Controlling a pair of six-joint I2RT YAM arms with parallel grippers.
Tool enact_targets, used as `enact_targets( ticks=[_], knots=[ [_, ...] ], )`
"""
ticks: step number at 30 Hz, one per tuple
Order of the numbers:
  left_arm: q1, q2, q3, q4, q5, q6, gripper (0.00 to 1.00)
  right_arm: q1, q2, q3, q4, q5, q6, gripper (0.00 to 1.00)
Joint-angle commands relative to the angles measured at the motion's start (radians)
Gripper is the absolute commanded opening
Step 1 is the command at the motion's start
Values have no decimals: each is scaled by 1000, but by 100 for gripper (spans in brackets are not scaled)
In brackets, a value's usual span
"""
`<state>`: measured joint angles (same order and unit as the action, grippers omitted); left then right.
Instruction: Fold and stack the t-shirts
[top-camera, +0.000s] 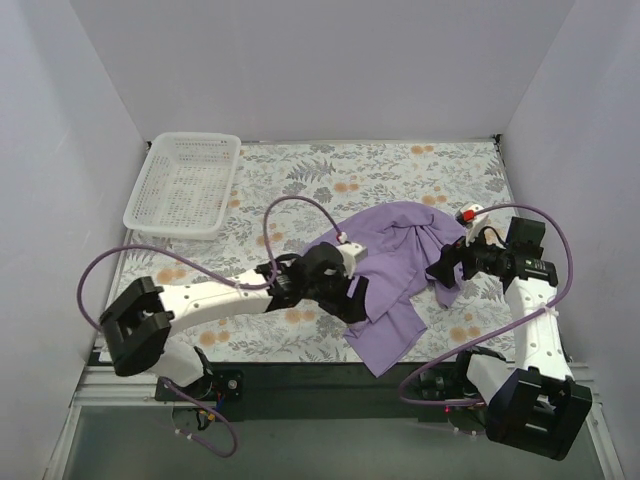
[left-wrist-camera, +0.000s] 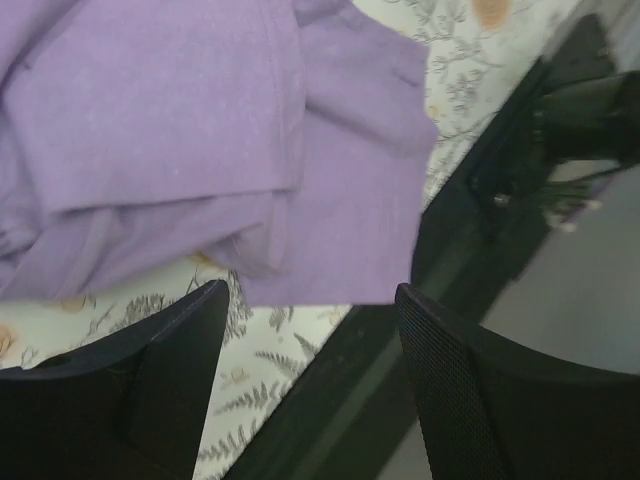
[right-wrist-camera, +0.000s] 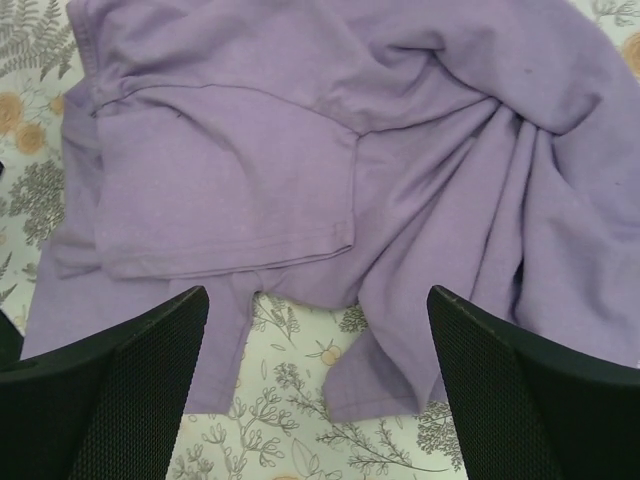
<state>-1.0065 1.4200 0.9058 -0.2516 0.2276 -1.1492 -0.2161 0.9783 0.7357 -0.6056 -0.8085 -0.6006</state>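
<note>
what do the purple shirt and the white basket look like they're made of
The shirt looks like soft knit cloth, probably cotton jersey, with a matte finish: it slumps in loose folds and shows stitched hems. The basket looks like moulded white plastic with a smooth finish: thin, regular lattice walls under a solid rim.

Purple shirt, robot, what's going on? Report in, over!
Left gripper and right gripper both open, empty. Purple shirt rumpled, not folded yet. White basket far left, out of the way. Over.
</note>
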Motion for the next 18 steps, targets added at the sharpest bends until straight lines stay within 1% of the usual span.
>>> enact_targets(
  ticks=[1,2,3,4,6,7,10,13,17,18],
  knots=[
    [-107,112,99,18,-250,97,66,-49,-29,-41,116,-49,35,96],
    [-122,149,123,9,-302,121,66,-71,-30,-67,127,-69,35,97],
    [-136,216,160,-1,-324,129,66,-78,-32,-68,145,-67,51,97],
    [-162,246,182,-3,-335,141,64,-94,-38,-68,147,-72,51,97],
    [-188,321,235,-20,-384,172,63,-130,-39,-78,155,-101,50,97],
    [-216,341,248,-23,-404,180,63,-143,-39,-81,156,-109,44,97],
    [-253,402,297,-44,-493,207,63,-180,-26,-90,165,-126,41,97],
    [-273,450,332,-74,-595,218,63,-192,-9,-84,165,-132,42,97],
    [-279,497,363,-98,-654,218,54,-198,-10,-85,165,-135,42,97],
    [-279,508,367,-104,-657,218,47,-200,-12,-85,165,-136,42,97]
  ],
)
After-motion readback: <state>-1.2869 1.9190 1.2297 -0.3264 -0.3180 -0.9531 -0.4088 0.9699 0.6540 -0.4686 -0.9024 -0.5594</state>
